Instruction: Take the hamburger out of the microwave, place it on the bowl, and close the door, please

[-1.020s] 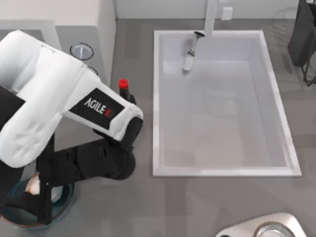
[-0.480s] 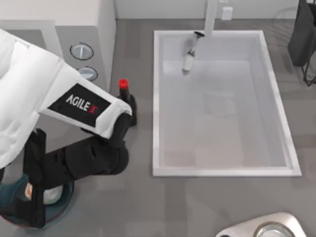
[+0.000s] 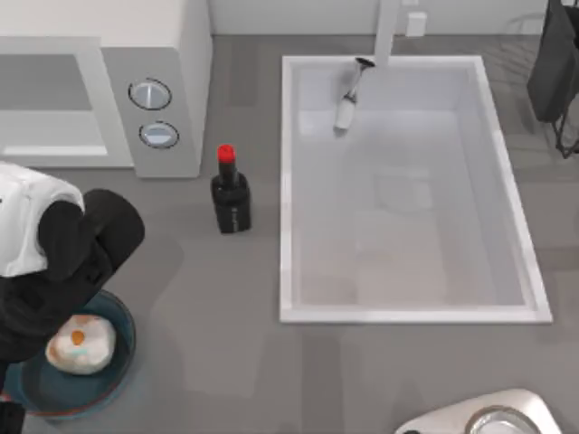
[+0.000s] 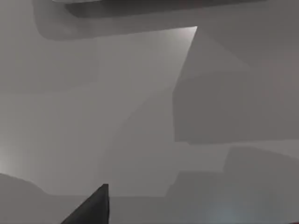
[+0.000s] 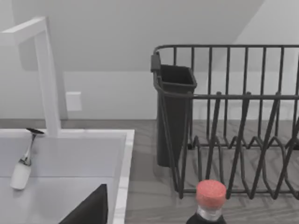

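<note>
Hamburger (image 3: 80, 344) rests in bowl (image 3: 118, 362) beside left arm (image 3: 54, 253).

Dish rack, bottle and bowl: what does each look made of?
Dish rack: thin dark wire, probably coated metal, matte; a solid dark cup, likely plastic, hangs on it. Bottle: glossy black body, glass or plastic, with a matte red cap that looks plastic. Bowl: smooth blue-teal with a brownish rim, suggesting glazed ceramic; the hamburger sits inside.

Grey counter (image 3: 226, 362) with microwave (image 3: 172, 54), bottle (image 3: 230, 194), bowl (image 3: 119, 354).
</note>
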You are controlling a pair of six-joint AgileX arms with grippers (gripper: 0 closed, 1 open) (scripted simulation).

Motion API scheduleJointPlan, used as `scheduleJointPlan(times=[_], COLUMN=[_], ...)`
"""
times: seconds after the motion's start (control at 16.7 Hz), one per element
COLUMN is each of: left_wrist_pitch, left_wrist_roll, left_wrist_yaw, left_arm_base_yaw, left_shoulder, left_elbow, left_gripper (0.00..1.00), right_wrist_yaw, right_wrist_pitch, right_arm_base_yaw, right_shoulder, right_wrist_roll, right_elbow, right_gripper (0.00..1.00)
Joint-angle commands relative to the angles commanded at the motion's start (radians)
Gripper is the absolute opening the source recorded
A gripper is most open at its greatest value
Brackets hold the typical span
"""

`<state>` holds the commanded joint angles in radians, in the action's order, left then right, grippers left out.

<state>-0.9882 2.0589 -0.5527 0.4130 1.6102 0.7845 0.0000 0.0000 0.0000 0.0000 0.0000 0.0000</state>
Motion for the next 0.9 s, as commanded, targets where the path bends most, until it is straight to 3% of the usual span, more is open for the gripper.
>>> scheduleJointPlan(times=[0.6, 0.9], left_wrist_pitch=[0.708, 0.921], left_wrist_roll=[-1.342, -1.825], left_wrist_yaw=[0.343, 0.481], left_arm_base_yaw=[-0.262, -0.364], left_shoulder=[-1.01, -1.404], left_elbow=[-0.526, -0.705], left_gripper=[1.0, 1.0], right_wrist_yaw=[0.0, 0.0], right_wrist_pitch=[0.0, 0.0], right_arm_base_yaw=[0.0, 0.0], right_shoulder=[0.0, 0.0], right_wrist_roll=[0.0, 0.0], right_elbow=[0.0, 0.0], right_gripper=[1.0, 1.0])
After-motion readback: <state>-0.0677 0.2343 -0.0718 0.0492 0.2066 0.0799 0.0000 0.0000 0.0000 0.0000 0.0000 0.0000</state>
